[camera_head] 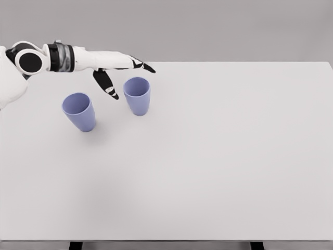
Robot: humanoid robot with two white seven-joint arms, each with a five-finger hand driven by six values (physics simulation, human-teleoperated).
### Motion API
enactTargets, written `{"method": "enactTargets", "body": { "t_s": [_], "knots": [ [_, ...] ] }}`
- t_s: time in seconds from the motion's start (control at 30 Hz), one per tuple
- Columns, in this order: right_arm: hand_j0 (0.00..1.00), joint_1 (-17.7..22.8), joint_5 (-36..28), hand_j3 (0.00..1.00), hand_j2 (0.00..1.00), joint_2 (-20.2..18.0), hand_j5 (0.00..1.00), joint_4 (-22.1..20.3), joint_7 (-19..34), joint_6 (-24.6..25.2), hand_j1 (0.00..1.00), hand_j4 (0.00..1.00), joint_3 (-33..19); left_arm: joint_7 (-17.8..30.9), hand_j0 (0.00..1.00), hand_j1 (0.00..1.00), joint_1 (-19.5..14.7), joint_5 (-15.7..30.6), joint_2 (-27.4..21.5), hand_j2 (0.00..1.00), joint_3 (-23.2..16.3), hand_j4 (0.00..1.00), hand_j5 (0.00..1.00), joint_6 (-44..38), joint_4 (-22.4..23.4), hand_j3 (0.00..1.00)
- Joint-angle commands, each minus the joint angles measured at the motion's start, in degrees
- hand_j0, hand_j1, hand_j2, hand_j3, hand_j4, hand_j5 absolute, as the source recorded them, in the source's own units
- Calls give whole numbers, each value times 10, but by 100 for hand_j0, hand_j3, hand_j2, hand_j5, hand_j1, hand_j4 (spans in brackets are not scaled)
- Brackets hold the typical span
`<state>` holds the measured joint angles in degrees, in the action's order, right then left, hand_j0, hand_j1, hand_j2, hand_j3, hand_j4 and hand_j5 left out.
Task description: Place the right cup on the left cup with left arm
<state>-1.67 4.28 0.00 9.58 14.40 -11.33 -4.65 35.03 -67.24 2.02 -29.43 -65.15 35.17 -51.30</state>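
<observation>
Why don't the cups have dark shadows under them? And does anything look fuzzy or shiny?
In the head view the light is soft and even, so the left cup and right cup cast only very faint shadows on the white table. No glare shows anywhere. The edges of the left hand look slightly soft, nothing badly blurred.

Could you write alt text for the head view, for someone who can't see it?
A white robot's left hand, fingers spread, hovers beside the right cup, one of two upright blue cups on a white table. The left cup stands apart, nearer the table's left edge.
</observation>
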Motion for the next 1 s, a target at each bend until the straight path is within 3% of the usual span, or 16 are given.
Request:
{"method": "enactTargets", "body": {
  "t_s": [0.0,0.7,0.73,0.83,0.97],
  "knots": [
    [100,0,0,100,100,0,100,0,0,0,100,100,0,0,100,100,0,-11,13,100,15,100,100,-2,15,100],
    [100,0,0,100,100,0,100,0,0,0,100,100,0,0,100,100,22,-28,32,100,15,100,100,-2,28,100],
    [100,0,0,100,100,0,100,0,0,0,100,100,0,0,98,98,25,-31,32,98,16,98,98,-2,27,98],
    [100,0,0,100,100,0,100,0,0,0,100,100,0,0,71,71,25,-30,32,71,16,71,71,-2,27,71],
    [100,0,0,100,100,0,100,0,0,0,100,100,0,0,58,58,25,-28,25,58,20,58,58,-2,26,58]
  ]
}}
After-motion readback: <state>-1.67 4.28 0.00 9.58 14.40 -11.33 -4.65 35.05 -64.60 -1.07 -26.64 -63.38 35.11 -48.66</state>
